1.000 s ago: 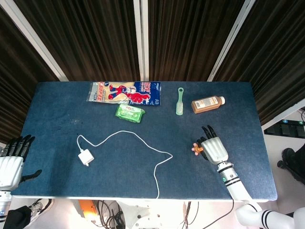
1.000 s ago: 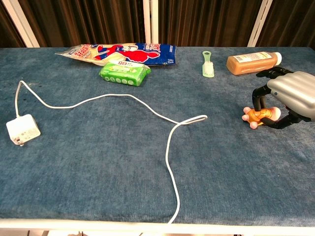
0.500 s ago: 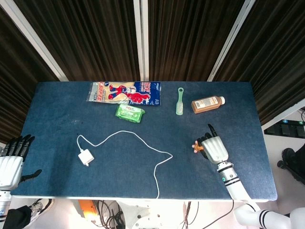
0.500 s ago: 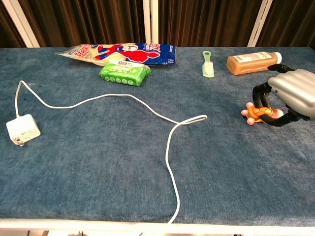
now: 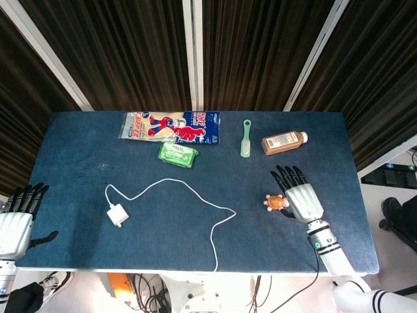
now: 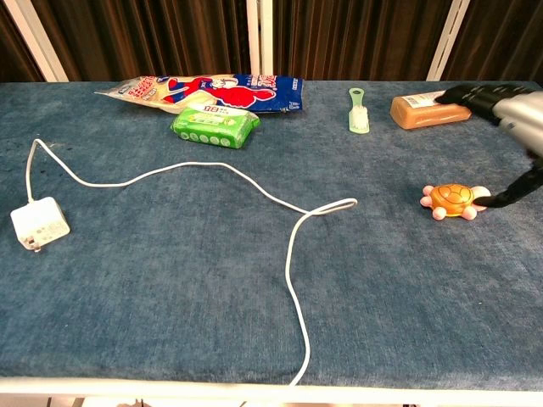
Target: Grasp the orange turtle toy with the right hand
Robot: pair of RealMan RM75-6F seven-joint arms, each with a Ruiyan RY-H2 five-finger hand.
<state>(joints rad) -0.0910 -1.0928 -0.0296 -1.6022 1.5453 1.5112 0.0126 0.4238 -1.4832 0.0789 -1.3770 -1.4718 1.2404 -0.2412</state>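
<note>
The orange turtle toy (image 5: pixel 275 202) now sits upright and free on the blue surface (image 5: pixel 78 156) — half a second ago the right robot hand (image 5: pixel 301 197) had its fingers curled around it, tilting it. That hand has since let go: its fingers (image 5: pixel 287 175) are spread and extended toward the far edge, holding nothing, and it has shifted slightly to the right, so the turtle lies just beside its thumb side. In the chest view the turtle (image 6: pixel 453 200) rests flat, shell up, with a dark thumb tip (image 6: pixel 509 193) reaching in from the right, touching or nearly touching its head — cannot tell which; the other fingers (image 6: pixel 472 93) are raised in front of the brown bottle (image 6: pixel 420 109). The left robot hand (image 5: pixel 17 218) stays at the near left corner, off the edge, fingers straight and apart, empty, unchanged. The rest has not moved: white charger (image 5: pixel 118 216) with its cable (image 5: pixel 189 190) looping across the middle, green packet (image 5: pixel 177 155), red-and-blue snack bag (image 5: pixel 172 126), green brush (image 5: pixel 246 138) along the far side.
</note>
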